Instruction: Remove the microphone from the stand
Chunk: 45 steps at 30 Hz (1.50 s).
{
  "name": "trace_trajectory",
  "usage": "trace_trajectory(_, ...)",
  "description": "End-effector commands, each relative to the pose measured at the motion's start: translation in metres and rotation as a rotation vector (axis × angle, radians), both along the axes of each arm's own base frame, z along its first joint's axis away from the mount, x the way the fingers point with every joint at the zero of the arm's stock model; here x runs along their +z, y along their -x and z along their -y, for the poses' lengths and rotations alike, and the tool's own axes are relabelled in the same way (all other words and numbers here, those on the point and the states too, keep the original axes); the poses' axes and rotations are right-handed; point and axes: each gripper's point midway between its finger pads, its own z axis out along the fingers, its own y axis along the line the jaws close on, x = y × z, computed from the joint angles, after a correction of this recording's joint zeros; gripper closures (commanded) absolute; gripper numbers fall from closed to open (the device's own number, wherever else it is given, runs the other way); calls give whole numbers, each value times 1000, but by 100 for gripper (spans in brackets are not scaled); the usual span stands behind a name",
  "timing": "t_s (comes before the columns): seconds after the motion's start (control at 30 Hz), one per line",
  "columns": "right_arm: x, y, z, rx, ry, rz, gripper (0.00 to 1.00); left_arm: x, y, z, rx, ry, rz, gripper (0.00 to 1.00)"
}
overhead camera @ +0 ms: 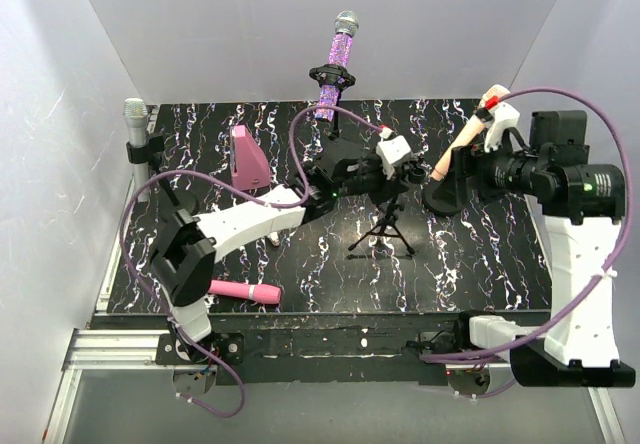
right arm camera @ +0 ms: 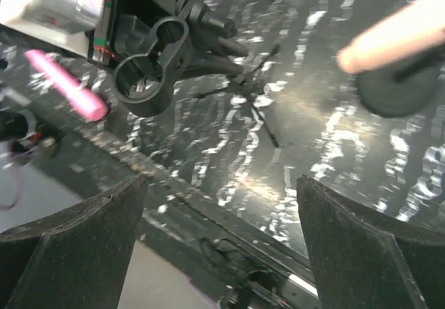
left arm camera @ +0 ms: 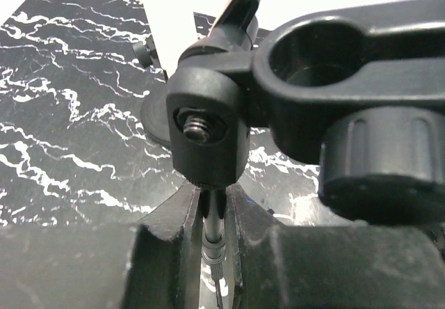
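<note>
Black marbled table (overhead camera: pixel 500 254), from above: a tripod (overhead camera: pixel 383 236) stands mid-table, a pink mic (overhead camera: pixel 245 291) lies loose near left, a peach mic (overhead camera: pixel 465 144) leans in a round stand (overhead camera: pixel 445 196) at right. Left wrist: the left gripper (left arm camera: pixel 212 196) is pinched shut on the tripod's thin stem (left arm camera: pixel 213 222), under an empty clip (left arm camera: pixel 389 37). Right wrist: the right gripper (right arm camera: pixel 219 184) gapes wide, holding nothing, short of the peach mic, which looks rigid, light and smooth, best taken mid-barrel.
</note>
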Motion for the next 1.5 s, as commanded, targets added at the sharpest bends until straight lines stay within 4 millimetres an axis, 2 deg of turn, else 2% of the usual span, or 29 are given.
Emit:
trace_trajectory(0.0,-7,10,-45,202,-237,-185,5,82,11,-52,7,88,59,100)
trace_trajectory(0.07,-16,14,-57,248,-324,-258,5,74,7,-74,69,55,-11,100)
trace_trajectory(0.17,-24,21,-71,325,-379,-216,7,58,12,-98,100,10,-55,100)
trace_trajectory(0.27,-35,26,-87,396,-394,-197,10,43,20,-115,118,-28,-28,100)
trace_trajectory(0.33,-52,27,-96,428,-389,-241,13,33,23,-125,136,-56,-30,100)
trace_trajectory(0.6,-104,14,-133,541,-440,-322,24,13,27,-140,130,-140,24,100)
trace_trajectory(0.77,-129,12,-149,545,-504,-417,30,13,27,-145,165,-112,7,100)
trace_trajectory(0.93,-136,1,-169,509,-625,-523,32,17,25,-161,277,-87,-46,100)
trace_trajectory(1.17,-147,-23,-190,417,-731,-645,35,7,20,-183,405,-106,-73,100)
trace_trajectory(1.47,-153,-27,-224,439,-741,-771,41,-2,15,-198,521,-76,-123,100)
